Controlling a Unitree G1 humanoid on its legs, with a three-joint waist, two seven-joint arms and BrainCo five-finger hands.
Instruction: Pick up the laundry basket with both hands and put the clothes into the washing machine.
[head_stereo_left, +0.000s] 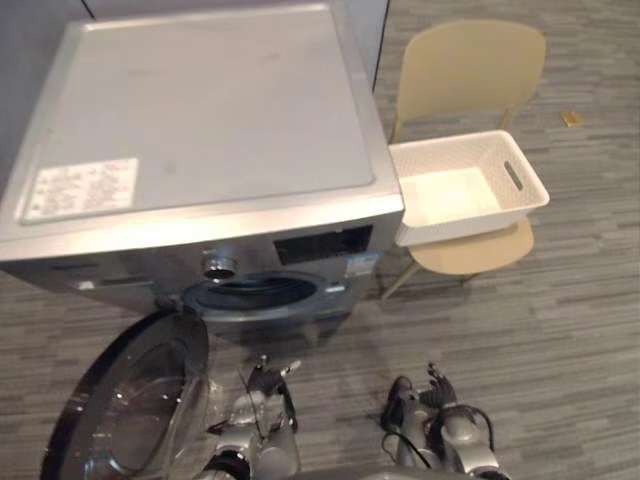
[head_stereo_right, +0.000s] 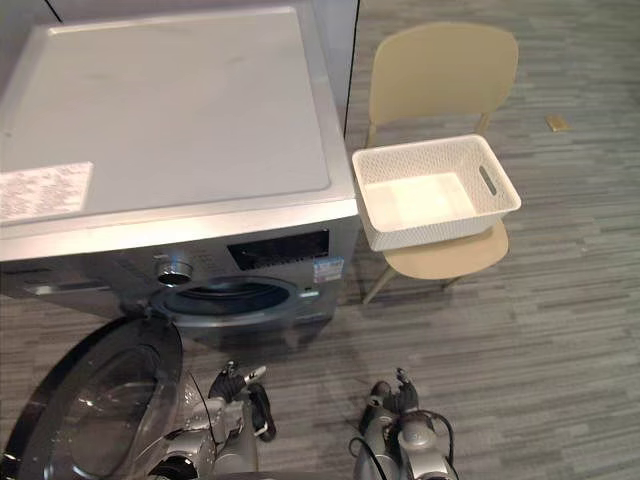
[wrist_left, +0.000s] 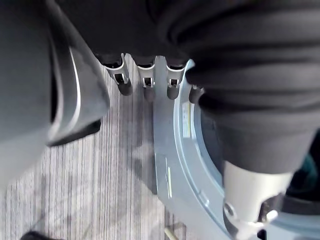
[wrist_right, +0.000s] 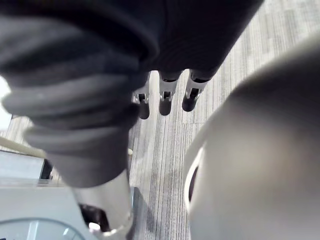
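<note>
A white perforated laundry basket (head_stereo_left: 468, 186) (head_stereo_right: 434, 190) rests on the seat of a beige chair (head_stereo_left: 470, 70), just right of the washing machine (head_stereo_left: 200, 130). The basket looks bare inside; I see no clothes. The machine's round door (head_stereo_left: 130, 400) hangs wide open to the left, and its drum opening (head_stereo_left: 262, 293) is dark. My left hand (head_stereo_left: 262, 392) hangs low in front of the machine, fingers (wrist_left: 146, 80) straight and holding nothing. My right hand (head_stereo_left: 425, 400) hangs low beside it, fingers (wrist_right: 165, 97) straight, also holding nothing. Both hands are far below and short of the basket.
Grey striped floor (head_stereo_left: 560, 330) spreads around the chair and in front of the machine. A small yellow object (head_stereo_left: 572, 118) lies on the floor at the far right. A grey wall panel (head_stereo_left: 365, 25) stands behind the machine.
</note>
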